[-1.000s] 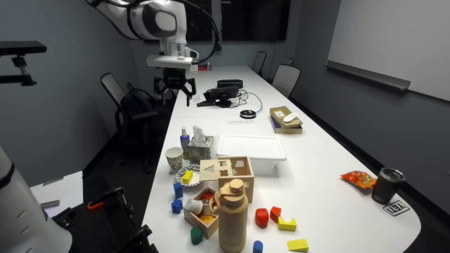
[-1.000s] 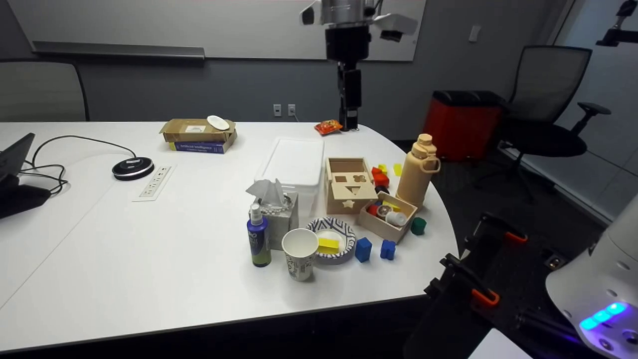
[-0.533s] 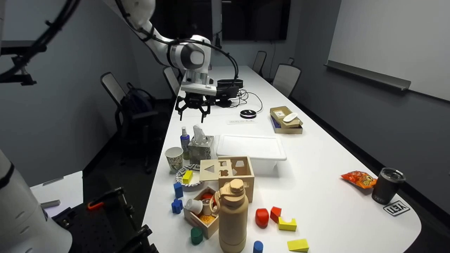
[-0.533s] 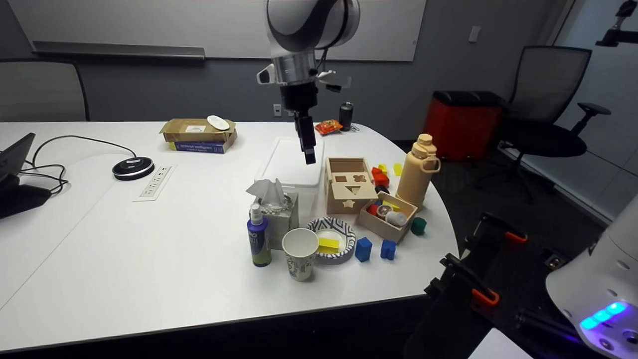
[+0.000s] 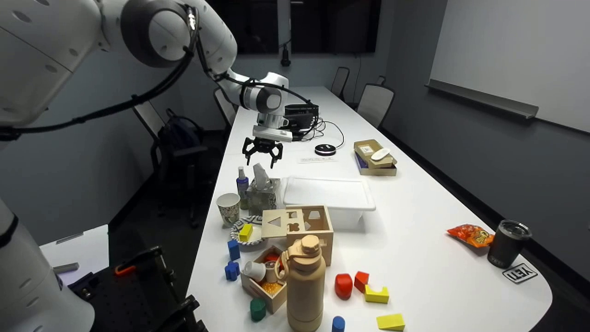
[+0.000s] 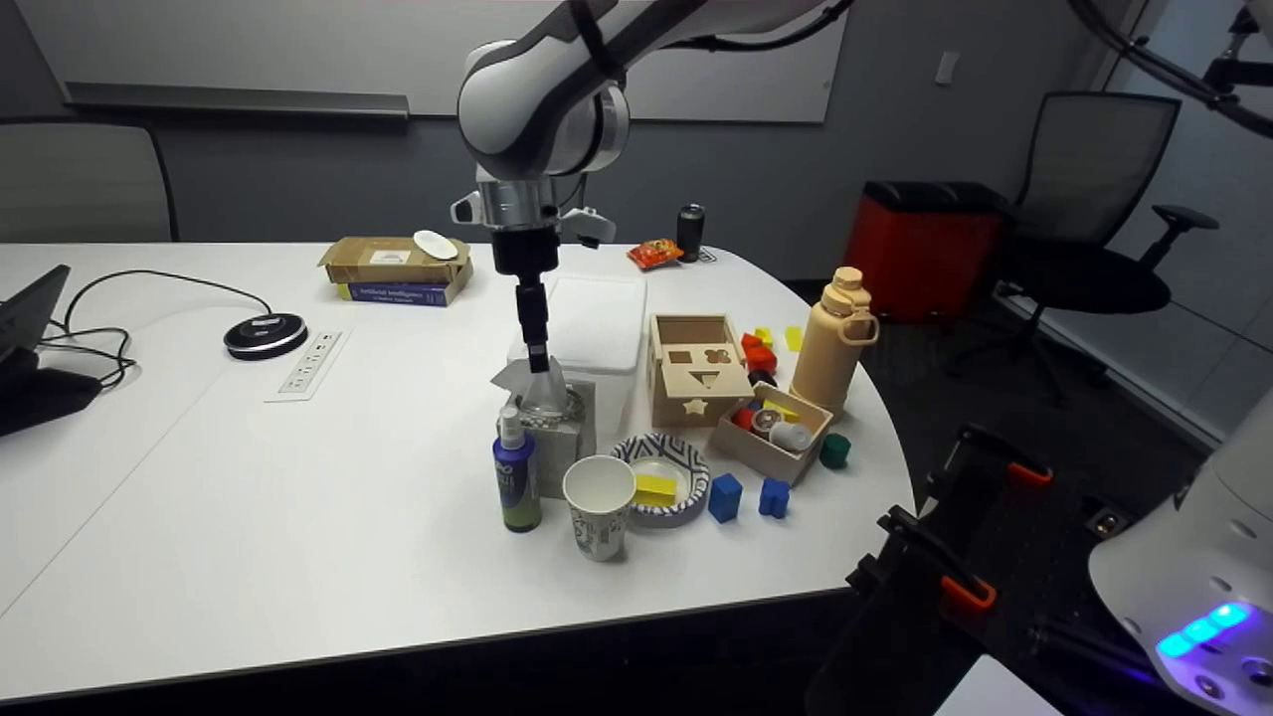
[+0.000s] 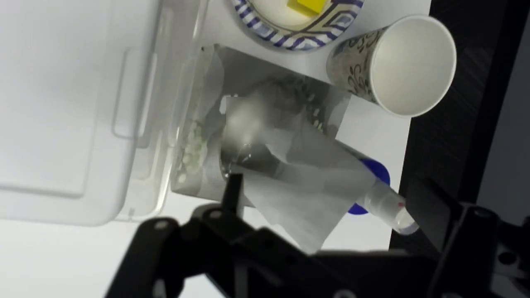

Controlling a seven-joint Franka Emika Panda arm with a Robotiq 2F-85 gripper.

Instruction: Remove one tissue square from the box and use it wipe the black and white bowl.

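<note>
The white tissue square (image 5: pixel 261 177) pokes out of the top of the upright grey tissue box (image 5: pixel 262 201). Both also show in an exterior view, the tissue (image 6: pixel 547 396) and the box (image 6: pixel 571 452). My gripper (image 5: pixel 260 163) is open, pointing down at the tissue; in an exterior view its fingertip (image 6: pixel 538 362) overlaps the tissue's top. In the wrist view the tissue (image 7: pixel 306 186) spreads between the open fingers, not clamped. The patterned dark-and-white bowl (image 5: pixel 236 227) stands beside the box (image 7: pixel 248 68) and holds a yellow block (image 5: pixel 245 232); the bowl's rim (image 7: pixel 296 44) shows in the wrist view.
A spray bottle (image 6: pixel 516 477) and a paper cup (image 6: pixel 600 517) stand close to the box. A lidded plastic bin (image 5: pixel 328 193) is on its other side. A wooden shape box (image 5: pixel 325 237), a tan bottle (image 5: pixel 305 290) and loose blocks (image 6: pixel 725 497) lie beyond the bowl.
My arm has swung across and lowered, bringing the open gripper from high above the table to just over the tissue box. The tissue, box and bowl have not visibly moved.
</note>
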